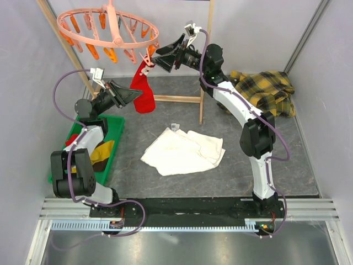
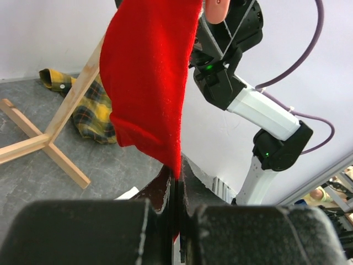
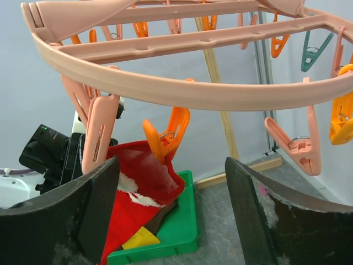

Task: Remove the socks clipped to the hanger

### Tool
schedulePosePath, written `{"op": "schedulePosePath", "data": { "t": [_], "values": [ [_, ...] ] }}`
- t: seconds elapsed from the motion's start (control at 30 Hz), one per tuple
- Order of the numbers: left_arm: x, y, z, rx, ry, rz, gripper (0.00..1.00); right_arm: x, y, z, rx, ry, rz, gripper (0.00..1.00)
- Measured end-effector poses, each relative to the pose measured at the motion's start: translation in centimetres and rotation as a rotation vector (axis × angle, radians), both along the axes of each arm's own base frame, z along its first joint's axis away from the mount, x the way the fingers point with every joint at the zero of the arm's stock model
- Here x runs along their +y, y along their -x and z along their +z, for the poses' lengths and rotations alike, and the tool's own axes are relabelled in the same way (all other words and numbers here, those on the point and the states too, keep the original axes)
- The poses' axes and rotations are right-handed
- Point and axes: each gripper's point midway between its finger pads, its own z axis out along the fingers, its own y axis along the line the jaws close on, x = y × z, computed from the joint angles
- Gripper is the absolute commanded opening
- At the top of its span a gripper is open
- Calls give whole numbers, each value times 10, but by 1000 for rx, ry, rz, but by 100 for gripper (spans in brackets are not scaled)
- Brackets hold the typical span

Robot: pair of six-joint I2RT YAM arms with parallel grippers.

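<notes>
Grey tabletop (image 1: pixel 182 187) and pale walls (image 1: pixel 253 27) are framing the hanger (image 1: pixel 107 27). A red sock (image 1: pixel 144 91) is dangling from its rim, clamped by the left gripper (image 1: pixel 137 97); the right gripper (image 1: pixel 156 57) is gaping wide beside that rim.

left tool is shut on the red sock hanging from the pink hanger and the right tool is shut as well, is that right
No, the right tool is open: the right wrist view shows it spread wide just below the hanger. The left tool is shut on the red sock hanging from that hanger.
</notes>
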Motion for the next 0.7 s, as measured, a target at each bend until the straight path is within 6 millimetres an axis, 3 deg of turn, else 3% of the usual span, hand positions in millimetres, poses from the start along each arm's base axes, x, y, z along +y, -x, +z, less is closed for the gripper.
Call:
{"op": "schedulePosePath", "data": {
  "t": [0.23, 0.7],
  "values": [
    [0, -3, -5, -9, -19, 7, 2, 2, 4, -8, -16, 23, 24, 69],
    [0, -5, -8, -10, -33, -10, 2, 5, -1, -39, 15, 94, 23, 69]
  ]
}}
